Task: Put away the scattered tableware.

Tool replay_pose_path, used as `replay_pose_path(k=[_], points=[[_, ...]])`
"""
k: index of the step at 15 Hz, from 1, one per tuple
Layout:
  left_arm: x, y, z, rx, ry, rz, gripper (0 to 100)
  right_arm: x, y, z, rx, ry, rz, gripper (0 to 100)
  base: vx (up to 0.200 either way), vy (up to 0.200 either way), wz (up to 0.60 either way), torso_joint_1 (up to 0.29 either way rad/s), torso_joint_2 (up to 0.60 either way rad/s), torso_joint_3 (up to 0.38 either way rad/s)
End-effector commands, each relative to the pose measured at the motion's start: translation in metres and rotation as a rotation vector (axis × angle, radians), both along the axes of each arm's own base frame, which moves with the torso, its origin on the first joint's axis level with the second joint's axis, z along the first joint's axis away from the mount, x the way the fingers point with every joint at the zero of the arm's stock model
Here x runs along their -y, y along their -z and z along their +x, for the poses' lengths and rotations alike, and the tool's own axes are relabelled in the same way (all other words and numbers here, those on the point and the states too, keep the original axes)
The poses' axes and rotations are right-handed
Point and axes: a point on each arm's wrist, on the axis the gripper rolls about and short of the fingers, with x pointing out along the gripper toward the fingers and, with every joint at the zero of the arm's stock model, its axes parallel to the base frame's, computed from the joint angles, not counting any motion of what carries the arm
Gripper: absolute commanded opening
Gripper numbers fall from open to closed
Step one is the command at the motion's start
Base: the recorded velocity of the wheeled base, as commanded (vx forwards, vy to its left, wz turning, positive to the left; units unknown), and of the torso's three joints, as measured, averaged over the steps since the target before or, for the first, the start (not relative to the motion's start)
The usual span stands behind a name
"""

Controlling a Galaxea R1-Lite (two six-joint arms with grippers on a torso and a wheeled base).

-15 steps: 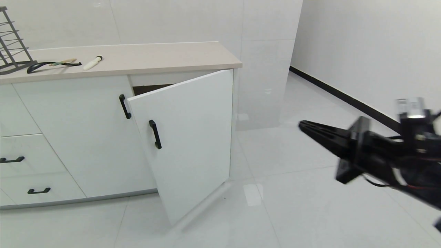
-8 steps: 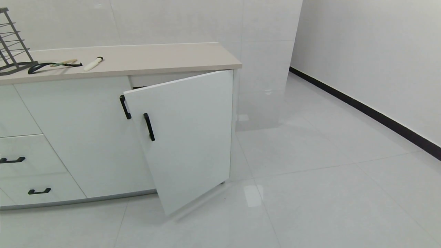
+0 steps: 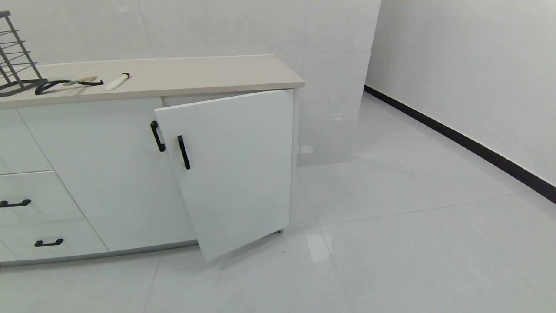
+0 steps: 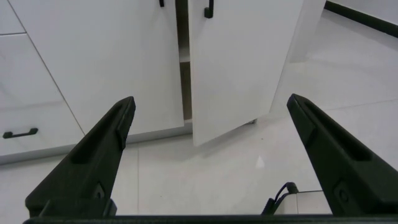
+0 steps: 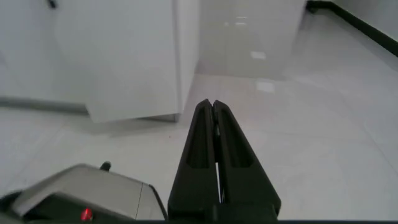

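On the beige countertop [image 3: 208,71] at the far left lie a white-handled utensil [image 3: 117,81], a wooden-handled one [image 3: 80,80] and a curved black utensil [image 3: 47,84]. The white cabinet door [image 3: 236,165] with a black handle [image 3: 183,152] stands slightly ajar. My left gripper [image 4: 208,106] is open and low, facing the cabinet door [image 4: 242,62] with nothing between its fingers. My right gripper [image 5: 214,106] is shut and empty, held low over the floor and pointing toward the cabinet's lower corner.
A dark wire rack [image 3: 15,56] stands at the counter's far left. Drawers with black handles [image 3: 48,242] sit at the lower left. Glossy white floor [image 3: 412,243] spreads to the right, bounded by a wall with a black baseboard [image 3: 469,145].
The cabinet door has swung slightly toward shut. The right arm, seen at the right edge one second ago, has left the head view.
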Motion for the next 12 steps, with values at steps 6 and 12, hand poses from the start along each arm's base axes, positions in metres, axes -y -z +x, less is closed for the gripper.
replay_pose_path(k=[6,12], points=[[0.0,0.0,0.0,0.0,-0.002,-0.001,100,0.0038,0.0063,-0.0009,-0.004,0.176,0.004,0,0.0,0.2,0.0,0.003,0.0,0.002],[0.0,0.0,0.0,0.0,-0.002,0.0,100,0.0037,0.0063,-0.0009,-0.004,0.174,0.001,0,0.0,0.067,0.2,0.004,0.0,-0.002]])
